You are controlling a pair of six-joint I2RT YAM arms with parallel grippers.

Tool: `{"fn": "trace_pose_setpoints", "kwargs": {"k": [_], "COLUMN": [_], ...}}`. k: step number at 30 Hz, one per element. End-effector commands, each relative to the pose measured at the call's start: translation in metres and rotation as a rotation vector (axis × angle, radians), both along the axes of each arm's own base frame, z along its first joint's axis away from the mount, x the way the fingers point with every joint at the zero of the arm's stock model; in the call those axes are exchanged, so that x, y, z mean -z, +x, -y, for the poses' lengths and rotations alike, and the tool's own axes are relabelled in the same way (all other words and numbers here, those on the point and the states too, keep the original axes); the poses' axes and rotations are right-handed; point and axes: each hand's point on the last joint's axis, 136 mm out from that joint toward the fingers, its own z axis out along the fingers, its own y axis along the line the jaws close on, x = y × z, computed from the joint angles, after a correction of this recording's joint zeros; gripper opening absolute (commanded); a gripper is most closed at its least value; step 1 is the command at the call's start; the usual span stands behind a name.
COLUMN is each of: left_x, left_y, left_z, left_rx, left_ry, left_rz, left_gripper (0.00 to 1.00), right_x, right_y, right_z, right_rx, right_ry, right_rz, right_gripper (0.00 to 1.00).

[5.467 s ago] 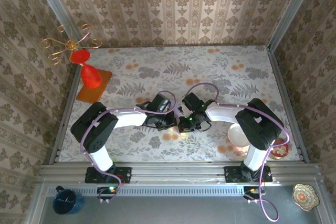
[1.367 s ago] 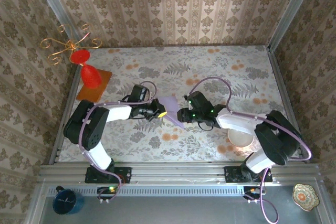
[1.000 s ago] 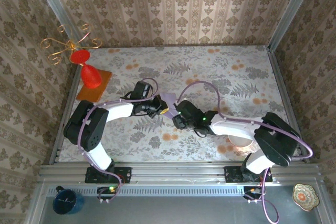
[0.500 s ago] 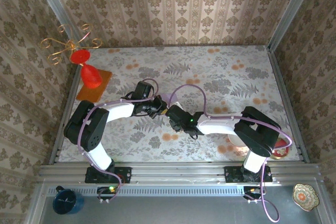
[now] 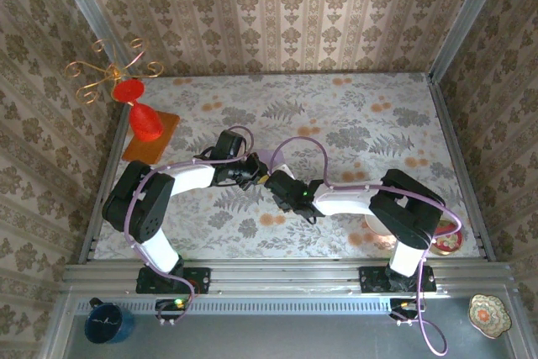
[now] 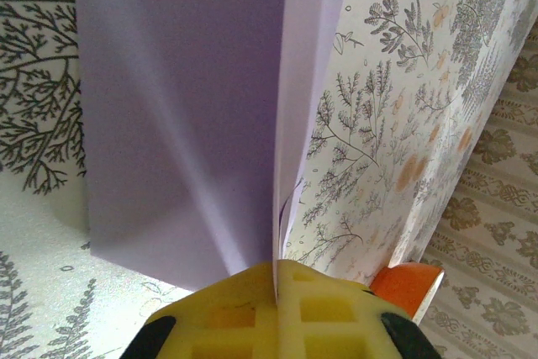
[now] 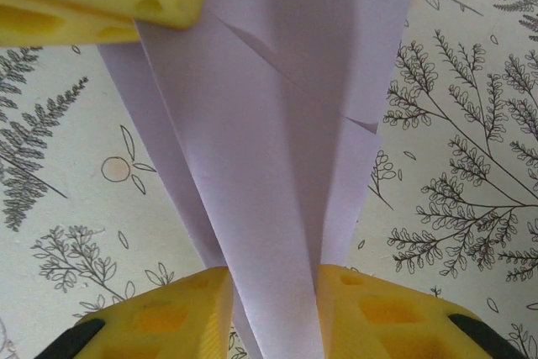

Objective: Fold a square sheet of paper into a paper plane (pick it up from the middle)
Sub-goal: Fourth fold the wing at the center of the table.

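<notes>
Your left gripper [image 5: 251, 176] is pinching the paper plane [image 5: 266, 160] with its yellow pads [image 6: 244, 304] pressed flat together. In the left wrist view a doubled edge of the pale lilac paper is running straight up out of the seam between them. The broader flap is hanging to the left of that edge and a narrower strip is standing to the right.

Your right gripper [image 5: 274, 182] is sitting just beside the left one, near the middle of the floral table [image 5: 361, 124]. In the right wrist view its jaws are standing partway apart. The plane's narrow end is filling the gap, and a pad [image 7: 181, 308] is standing at each flank of the fold, but the gripper is not gripping the paper yet.

The plane is hanging between the two grippers, with the table's fern print showing behind it in both wrist views. Seen from the right wrist, its long axis is running from the bottom of the frame to the top. The taper is pointing down into the right gripper's pads and the body is widening away from them. A raised ridge is running up its middle, and two short diagonal creases are crossing the wider part. One of the left gripper's pads is sitting at the upper left of that view, over the plane's wide end.

From above, the visible piece of lilac is sticking out from the two grippers toward the far side of the table.
</notes>
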Motion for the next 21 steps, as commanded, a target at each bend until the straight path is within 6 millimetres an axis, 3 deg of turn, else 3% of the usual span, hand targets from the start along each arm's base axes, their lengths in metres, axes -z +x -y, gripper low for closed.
{"fn": "trace_pose_setpoints", "kwargs": {"k": [1,11,21], "left_x": [-0.0085,-0.0066,-0.0044], "left_y": [0.0011,0.0005,-0.0012], "left_z": [0.0041,0.0028,0.0058], "left_rx": [0.003,0.002,0.010], "left_ry": [-0.009,-0.004,-0.009], "left_rz": [-0.002,-0.007,-0.012], "left_gripper": [0.06,0.08,0.07], "right_x": [0.0014,0.0038,-0.0012], "right_y": [0.0025,0.0013,0.0027], "right_z": [0.0052,0.0046,-0.0004], "right_rx": [0.006,-0.002,-0.006], "right_ry": [-0.050,-0.052,-0.030], "right_rz": [0.023,0.016,0.018], "right_gripper": [0.31,0.21,0.25]}}
